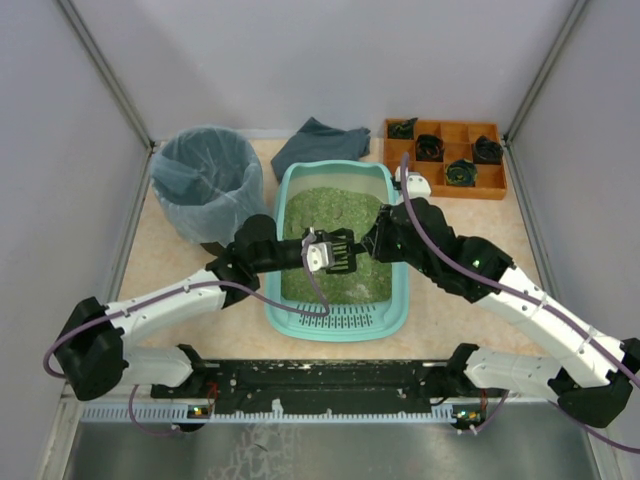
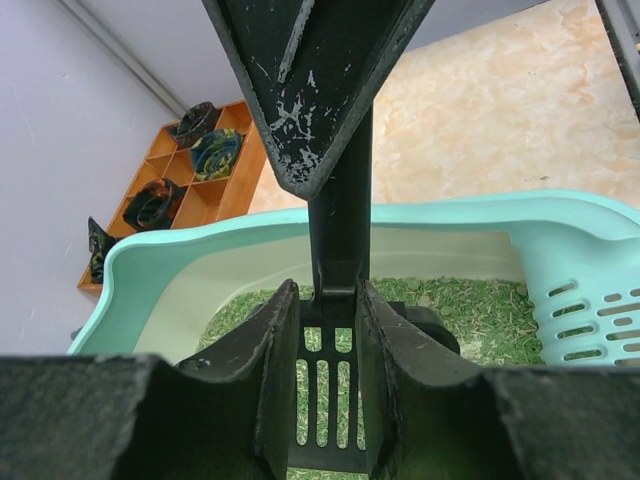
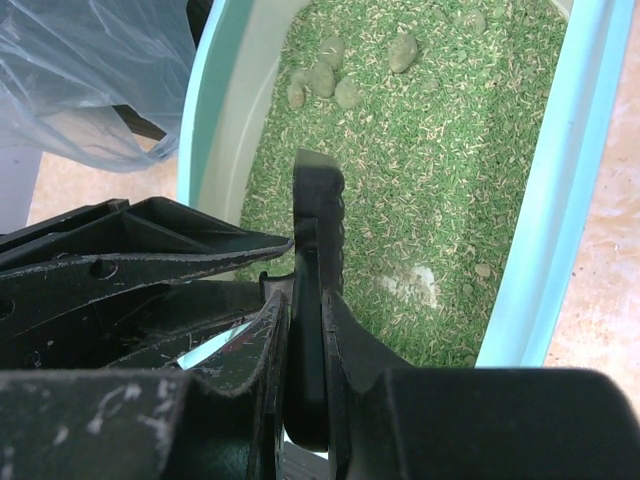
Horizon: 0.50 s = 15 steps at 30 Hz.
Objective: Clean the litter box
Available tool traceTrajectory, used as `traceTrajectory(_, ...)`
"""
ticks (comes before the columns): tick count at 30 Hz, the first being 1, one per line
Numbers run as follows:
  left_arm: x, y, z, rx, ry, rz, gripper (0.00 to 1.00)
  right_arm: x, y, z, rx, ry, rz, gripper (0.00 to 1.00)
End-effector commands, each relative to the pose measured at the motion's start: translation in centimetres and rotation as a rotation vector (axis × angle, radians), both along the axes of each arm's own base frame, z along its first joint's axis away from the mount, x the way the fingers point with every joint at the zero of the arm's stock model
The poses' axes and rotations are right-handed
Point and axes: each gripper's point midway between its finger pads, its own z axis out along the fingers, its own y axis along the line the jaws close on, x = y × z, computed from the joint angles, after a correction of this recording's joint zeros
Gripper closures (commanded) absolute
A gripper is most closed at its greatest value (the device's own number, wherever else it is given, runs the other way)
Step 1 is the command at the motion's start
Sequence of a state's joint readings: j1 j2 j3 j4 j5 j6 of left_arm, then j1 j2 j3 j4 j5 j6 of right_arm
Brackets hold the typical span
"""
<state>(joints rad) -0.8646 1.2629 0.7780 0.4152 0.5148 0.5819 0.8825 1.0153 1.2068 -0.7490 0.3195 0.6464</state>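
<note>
The turquoise litter box (image 1: 335,325) lies mid-table, filled with green litter and several pale clumps (image 3: 322,78) at its far end. A black slotted scoop (image 1: 347,252) hangs over the litter between both arms. My right gripper (image 1: 375,243) (image 3: 308,300) is shut on the scoop handle (image 3: 318,220), edge-on between its jaws. My left gripper (image 1: 332,252) (image 2: 328,295) has its jaws drawn in narrowly at either side of the scoop's neck, with the slotted pan (image 2: 330,390) just beyond them. Whether the left fingers touch it does not show.
A round bin (image 1: 205,180) lined with a bluish bag stands at the back left, close to the box. A dark grey cloth (image 1: 320,143) lies behind the box. An orange compartment tray (image 1: 445,155) with dark rolled items sits back right. White walls enclose the table.
</note>
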Motion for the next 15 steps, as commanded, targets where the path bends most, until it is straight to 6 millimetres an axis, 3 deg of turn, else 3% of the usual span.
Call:
traceTrajectory(1, -0.26, -0.83, 1.45, -0.018, -0.019, -0.038, 0.65, 0.45, 0.84, 2.26, 0.056, -0.046, 0.019, 1.00)
traceTrajectory(6, -0.11, -1.06, 1.30, -0.014, -0.005, -0.037, 0.73, 0.49, 1.10, 2.16, 0.059, -0.041, 0.026, 1.00)
traceTrajectory(9, 0.06, -1.13, 0.94, 0.004, 0.005, -0.034, 0.90, 0.48, 1.07, 2.30, 0.063, -0.044, 0.025, 1.00)
traceTrajectory(12, 0.10, -1.13, 0.76, 0.010, 0.017, -0.030, 0.99, 0.52, 0.97, 2.19, 0.058, -0.043, 0.021, 1.00)
traceTrajectory(13, 0.12, -1.12, 0.80, 0.007, 0.022, -0.026, 1.00, 0.53, 0.96, 2.12, 0.057, -0.042, 0.020, 0.97)
traceTrajectory(15, 0.24, -1.02, 0.80, -0.001, 0.042, -0.011, 1.00, 0.53, 0.80, 2.07, 0.058, -0.041, 0.012, 0.79)
